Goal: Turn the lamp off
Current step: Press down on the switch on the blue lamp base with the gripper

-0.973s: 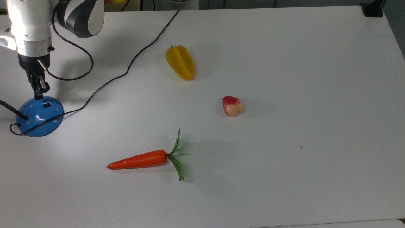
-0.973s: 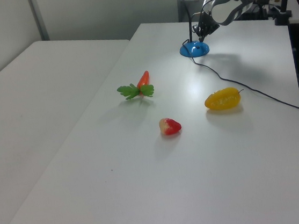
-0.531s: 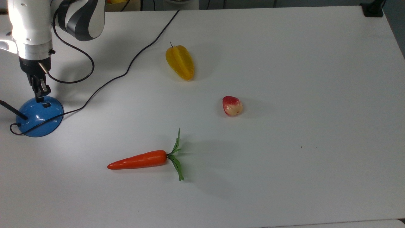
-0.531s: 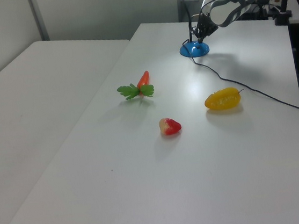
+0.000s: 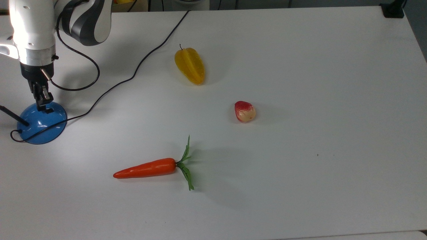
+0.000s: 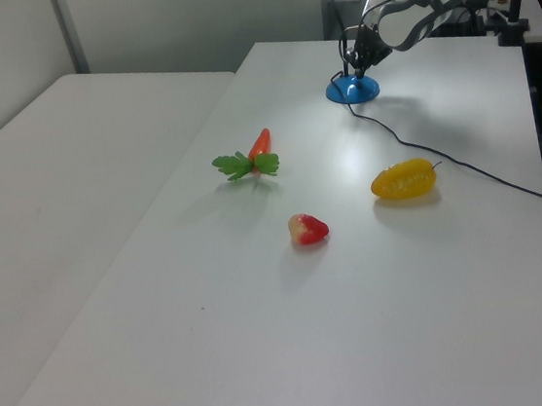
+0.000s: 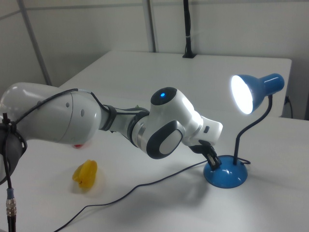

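Observation:
The lamp's glossy blue dome base point(image 5: 40, 126) sits at the top view's left edge, with a small black switch point(image 5: 50, 110) on top and a thin black neck point(image 5: 11, 116). Its cord point(image 5: 110, 88) runs across the table toward the far edge. In the right view the blue shade point(image 7: 263, 87) glows, lit, above the base point(image 7: 229, 176). My gripper point(image 5: 42, 106) is shut, with its tips on the dome just beside the switch. The right view shows the gripper point(image 7: 215, 163) touching the base's top. In the left view the gripper point(image 6: 357, 66) hangs over the base point(image 6: 350, 91).
A yellow starfruit point(image 5: 190, 65), a red and cream fruit point(image 5: 245, 111) and an orange carrot point(image 5: 146, 168) with green leaves lie on the white table point(image 5: 317, 83). A black mount point(image 5: 393, 10) stands at the top view's far right corner.
My gripper has crept down onto the dome, closer to the switch. The lamp is lit throughout and nothing else has moved.

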Motion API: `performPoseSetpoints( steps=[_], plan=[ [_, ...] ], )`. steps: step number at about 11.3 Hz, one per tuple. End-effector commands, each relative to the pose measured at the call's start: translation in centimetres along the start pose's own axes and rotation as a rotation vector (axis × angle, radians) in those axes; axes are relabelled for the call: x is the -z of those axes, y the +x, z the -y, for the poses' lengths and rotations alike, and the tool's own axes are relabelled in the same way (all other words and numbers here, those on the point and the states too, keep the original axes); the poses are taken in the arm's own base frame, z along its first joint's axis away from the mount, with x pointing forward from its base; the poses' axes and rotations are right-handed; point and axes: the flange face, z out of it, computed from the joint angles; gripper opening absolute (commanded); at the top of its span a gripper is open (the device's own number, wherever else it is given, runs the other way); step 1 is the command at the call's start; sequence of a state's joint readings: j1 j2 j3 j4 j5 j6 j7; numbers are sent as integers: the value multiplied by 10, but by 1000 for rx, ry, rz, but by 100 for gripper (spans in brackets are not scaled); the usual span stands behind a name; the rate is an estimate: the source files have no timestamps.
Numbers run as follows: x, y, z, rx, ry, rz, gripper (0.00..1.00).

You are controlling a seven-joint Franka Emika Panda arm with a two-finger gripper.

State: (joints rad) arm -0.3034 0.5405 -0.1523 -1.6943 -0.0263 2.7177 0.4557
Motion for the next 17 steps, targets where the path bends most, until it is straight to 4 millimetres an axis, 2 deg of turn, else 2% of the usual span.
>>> performPoseSetpoints(
  steps=[1, 7, 9, 17],
  plan=[
    [-4, -1, 9, 6, 4, -24, 0],
    [-8, -10, 15, 72, -20, -18, 0],
    [-11, -20, 21, 104, -27, -6, 0],
    [-15, -50, 8, 151, -65, 45, 0]
  ],
)
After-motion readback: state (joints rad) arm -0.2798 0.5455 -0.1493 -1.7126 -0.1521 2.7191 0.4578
